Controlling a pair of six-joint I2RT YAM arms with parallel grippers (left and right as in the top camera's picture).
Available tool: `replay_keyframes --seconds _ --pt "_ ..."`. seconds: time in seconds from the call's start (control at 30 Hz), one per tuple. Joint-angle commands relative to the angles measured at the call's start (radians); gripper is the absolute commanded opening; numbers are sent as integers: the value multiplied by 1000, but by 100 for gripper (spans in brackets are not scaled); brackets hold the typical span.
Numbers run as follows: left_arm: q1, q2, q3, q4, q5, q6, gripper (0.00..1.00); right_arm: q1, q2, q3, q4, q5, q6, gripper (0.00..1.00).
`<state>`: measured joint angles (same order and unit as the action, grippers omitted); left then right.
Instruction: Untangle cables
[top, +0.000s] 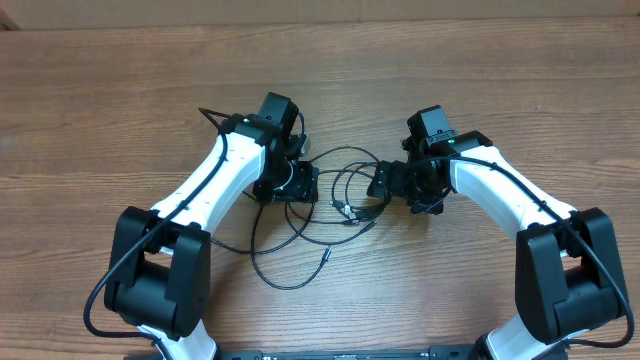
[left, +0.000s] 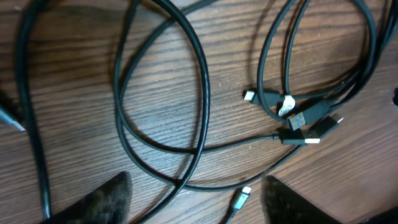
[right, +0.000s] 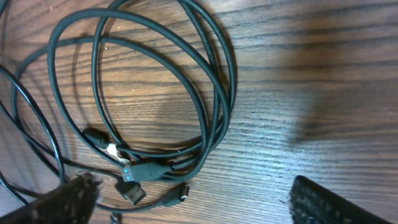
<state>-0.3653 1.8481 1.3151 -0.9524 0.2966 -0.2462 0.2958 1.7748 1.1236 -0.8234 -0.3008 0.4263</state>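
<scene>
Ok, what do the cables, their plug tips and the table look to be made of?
Cables: black rubbery or plastic jacket, smooth with a slight sheen, bending in soft loops. Plug tips: probably metal, bright silver, in black moulded housings. Table: brown wood or wood-look laminate, grain lines visible, matte.

Table (top: 100, 100): wood-look top, brown, fine straight grain, matt with a faint sheen under the light.

Cables (left: 204, 93): black jacket, smooth, rubbery-plastic look, with a thin gloss line along the curves.

Plugs (left: 298, 119): black moulded plastic bodies, bright bare-metal tips. One shows a blue plastic insert.

White band (left: 287, 104) on the bundle: paper or plastic, cannot tell.

Left arm (top: 215, 175) and right arm (top: 500, 190): white shells, smooth glossy plastic. Joints and bases black, duller.

Right finger (right: 336, 205), at 5 o'clock in the right wrist view: black, matt, fine gridded texture. Its partner at 7 o'clock is too blurred to judge.
</scene>
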Motion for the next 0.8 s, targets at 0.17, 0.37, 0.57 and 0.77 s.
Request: replay_keyframes --seconds 0.17,0.37,0.57,0.77 --pt "-21 11 -37 61 6 -12 100 4 4 -5 11 -8 18 100" --pt "-22 11 -37 172 8 -30 100 4 4 -5 11 -8 18 100" --pt "-28 13 -37 206 7 -72 100 4 4 -5 11 -8 18 100" --pt "-60 48 -38 185 7 -72 100 4 4 -5 11 -8 18 100"
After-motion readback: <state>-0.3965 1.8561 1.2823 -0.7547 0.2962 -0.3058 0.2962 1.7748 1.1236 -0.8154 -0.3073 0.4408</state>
